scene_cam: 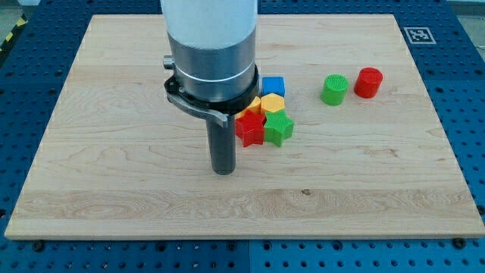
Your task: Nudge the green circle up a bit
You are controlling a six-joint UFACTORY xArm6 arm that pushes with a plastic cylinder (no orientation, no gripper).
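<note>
The green circle (334, 89) is a short green cylinder standing on the wooden board (114, 189), to the right of centre. A red circle (368, 82) stands just to its right, close but apart. My tip (223, 170) rests on the board at centre, well to the left of and below the green circle. A cluster of blocks lies just right of the rod: a red star (250, 127), a green star (278, 128), a yellow block (272, 105) and a blue cube (273, 86). The arm's body hides part of the cluster.
The arm's large grey and white body (211, 45) rises above the rod and covers the board's upper middle. A fiducial marker (417, 34) sits at the board's top right corner. A blue perforated table surrounds the board.
</note>
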